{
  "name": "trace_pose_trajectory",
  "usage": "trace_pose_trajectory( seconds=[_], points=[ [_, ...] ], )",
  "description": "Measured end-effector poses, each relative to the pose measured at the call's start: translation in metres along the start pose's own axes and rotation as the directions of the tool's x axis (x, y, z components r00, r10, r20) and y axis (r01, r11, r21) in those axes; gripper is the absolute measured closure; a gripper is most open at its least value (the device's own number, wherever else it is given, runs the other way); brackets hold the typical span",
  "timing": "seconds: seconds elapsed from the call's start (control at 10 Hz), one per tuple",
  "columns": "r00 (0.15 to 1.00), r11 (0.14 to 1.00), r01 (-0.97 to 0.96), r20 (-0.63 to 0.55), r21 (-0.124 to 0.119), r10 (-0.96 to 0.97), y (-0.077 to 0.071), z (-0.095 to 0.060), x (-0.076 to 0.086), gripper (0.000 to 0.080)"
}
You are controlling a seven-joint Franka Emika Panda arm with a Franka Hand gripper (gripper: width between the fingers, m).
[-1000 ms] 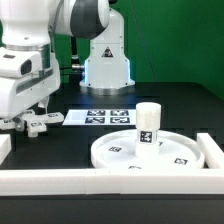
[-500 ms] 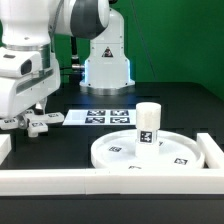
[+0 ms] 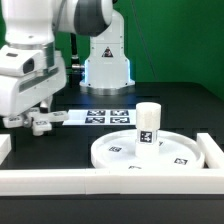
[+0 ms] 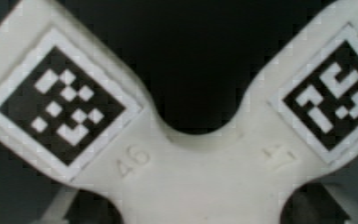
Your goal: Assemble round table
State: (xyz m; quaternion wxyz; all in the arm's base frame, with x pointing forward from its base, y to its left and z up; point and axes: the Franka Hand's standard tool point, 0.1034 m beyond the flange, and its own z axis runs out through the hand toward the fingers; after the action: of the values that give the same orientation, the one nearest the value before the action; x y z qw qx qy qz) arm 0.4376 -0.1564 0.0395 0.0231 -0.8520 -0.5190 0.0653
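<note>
The large flat disc (image 3: 150,152) lies on the table at the exterior view's right. The short cylinder leg (image 3: 148,125) stands upright on its middle. My gripper (image 3: 37,117) is at the exterior view's left, shut on the white cross-shaped piece (image 3: 43,123), which it holds a little above the black table. In the wrist view the cross-shaped piece (image 4: 190,160) fills the picture, with two tagged arms spreading out from my gripper (image 4: 194,208). Dark fingers (image 4: 69,200) show at either side of its hub.
The marker board (image 3: 100,117) lies flat just beyond the held piece. Long white border bars run along the front (image 3: 100,180) and the exterior view's right (image 3: 214,150). A white robot base (image 3: 105,65) stands at the back.
My gripper has moved slightly toward the exterior view's right, carrying the cross-shaped piece. The disc and leg have not moved.
</note>
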Motion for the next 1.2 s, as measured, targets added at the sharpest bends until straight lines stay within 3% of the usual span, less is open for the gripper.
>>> trace_pose_trajectory(
  seconds=[0.3, 0.5, 0.6, 1.0, 1.2],
  points=[
    [0.992, 0.991, -0.122, -0.003, 0.053, 0.122, -0.006, -0.037, 0.059, 0.0351],
    [0.983, 0.98, -0.185, 0.0, 0.067, 0.186, 0.007, -0.068, 0.095, 0.0351],
    [0.979, 0.977, -0.203, 0.003, 0.07, 0.203, 0.013, -0.076, 0.1, 0.0351],
    [0.979, 0.977, -0.201, 0.002, 0.069, 0.201, 0.012, -0.074, 0.1, 0.0351],
    [0.981, 0.98, -0.192, -0.012, 0.058, 0.193, 0.012, -0.099, 0.131, 0.0351]
  ],
)
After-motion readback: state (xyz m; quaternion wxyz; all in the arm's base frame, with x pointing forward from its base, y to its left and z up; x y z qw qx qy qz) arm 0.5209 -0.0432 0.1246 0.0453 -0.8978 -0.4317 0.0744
